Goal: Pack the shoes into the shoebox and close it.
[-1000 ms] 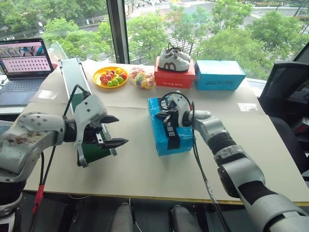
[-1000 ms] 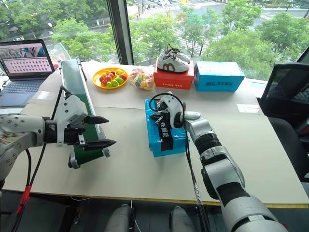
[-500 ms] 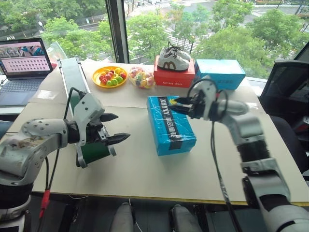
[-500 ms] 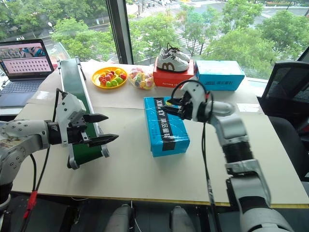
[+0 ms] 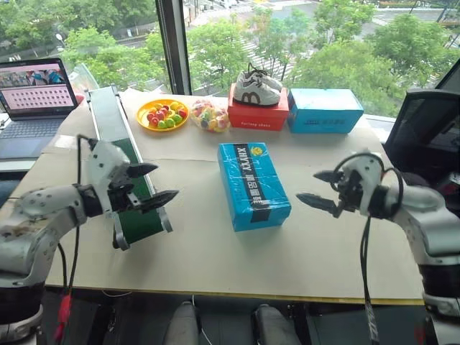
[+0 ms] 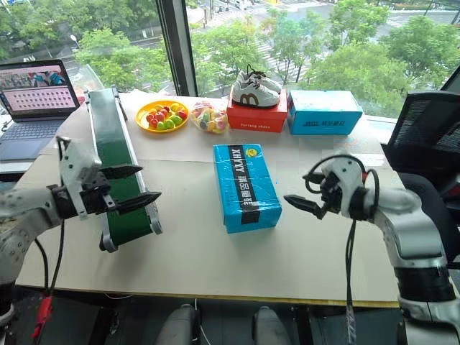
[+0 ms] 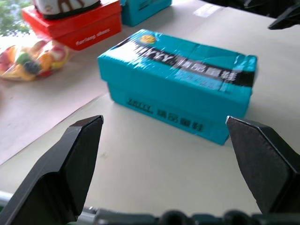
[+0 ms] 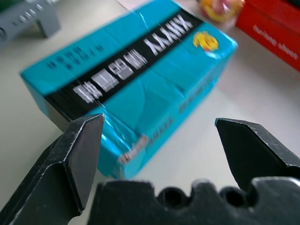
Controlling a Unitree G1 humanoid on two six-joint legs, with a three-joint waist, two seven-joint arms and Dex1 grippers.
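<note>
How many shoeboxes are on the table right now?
3: the closed shoebox at the table's middle, a red box under white sneakers at the back, a paler blue box beside it.
</note>
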